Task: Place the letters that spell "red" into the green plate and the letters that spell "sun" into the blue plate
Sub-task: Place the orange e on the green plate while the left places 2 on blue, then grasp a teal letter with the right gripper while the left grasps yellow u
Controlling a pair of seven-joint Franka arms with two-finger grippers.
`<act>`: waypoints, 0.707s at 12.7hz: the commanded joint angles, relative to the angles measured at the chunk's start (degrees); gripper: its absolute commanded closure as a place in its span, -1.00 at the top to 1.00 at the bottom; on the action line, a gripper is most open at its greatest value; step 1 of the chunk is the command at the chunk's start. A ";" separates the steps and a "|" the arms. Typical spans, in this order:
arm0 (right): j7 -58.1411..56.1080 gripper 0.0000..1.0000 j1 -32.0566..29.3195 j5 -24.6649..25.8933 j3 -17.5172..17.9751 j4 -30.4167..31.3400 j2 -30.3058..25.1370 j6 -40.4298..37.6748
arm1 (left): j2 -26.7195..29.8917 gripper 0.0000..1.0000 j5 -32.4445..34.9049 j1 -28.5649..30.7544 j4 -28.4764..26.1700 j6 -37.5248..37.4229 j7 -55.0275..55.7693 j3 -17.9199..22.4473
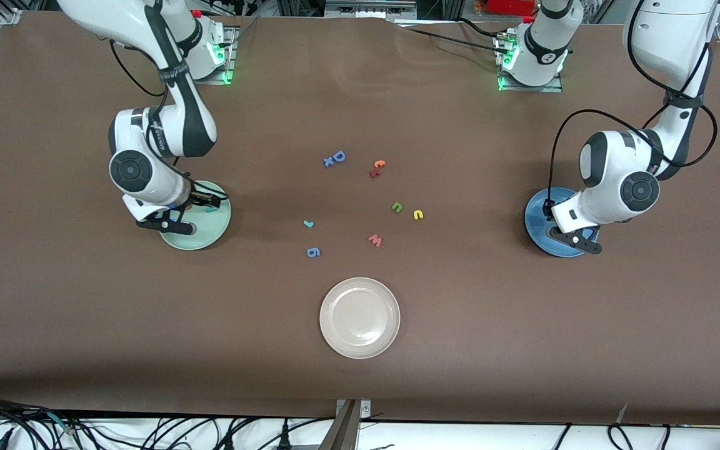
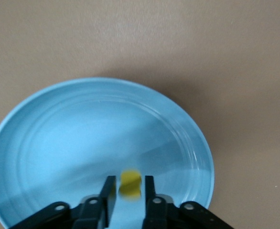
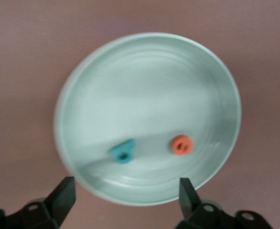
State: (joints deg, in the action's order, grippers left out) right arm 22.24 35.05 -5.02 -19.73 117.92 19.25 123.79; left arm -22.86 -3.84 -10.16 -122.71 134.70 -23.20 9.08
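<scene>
A mint-green plate (image 3: 149, 86) holds a teal d (image 3: 123, 151) and an orange e (image 3: 181, 145). A yellow s (image 2: 130, 184) shows over the blue plate (image 2: 59, 138). On the brown table (image 1: 522, 344), lower centre, sits a cream plate (image 1: 360, 317); mid-frame, a pink w (image 1: 375, 240).

The right arm reaches down from its base at the worktop's upper edge, its wrist bent so the right gripper (image 3: 126, 191) points straight down with its fingers (image 3: 63, 193) spread wide and nothing between them. The left arm reaches down likewise; the left gripper (image 2: 129, 188) points down, its fingers (image 2: 149, 188) narrowly parted around a small yellow letter (image 2: 130, 184).
</scene>
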 commanded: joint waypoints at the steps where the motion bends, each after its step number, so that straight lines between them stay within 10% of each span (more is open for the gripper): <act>1: 12.50 0.75 0.63 -0.87 4.51 -6.63 1.22 -3.03 | 2.54 1.00 0.15 -0.91 1.94 -0.66 0.61 -0.02; 9: 27.32 0.74 2.74 -6.38 10.23 -18.77 12.64 1.18 | 3.79 1.00 0.15 -12.32 5.99 -1.19 8.14 -3.18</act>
State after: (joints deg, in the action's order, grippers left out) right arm 48.15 37.60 -8.20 -10.02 102.88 28.57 124.01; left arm -18.41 -3.85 -19.96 -117.92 134.23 -18.36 6.58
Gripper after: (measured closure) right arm 0.128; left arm 0.000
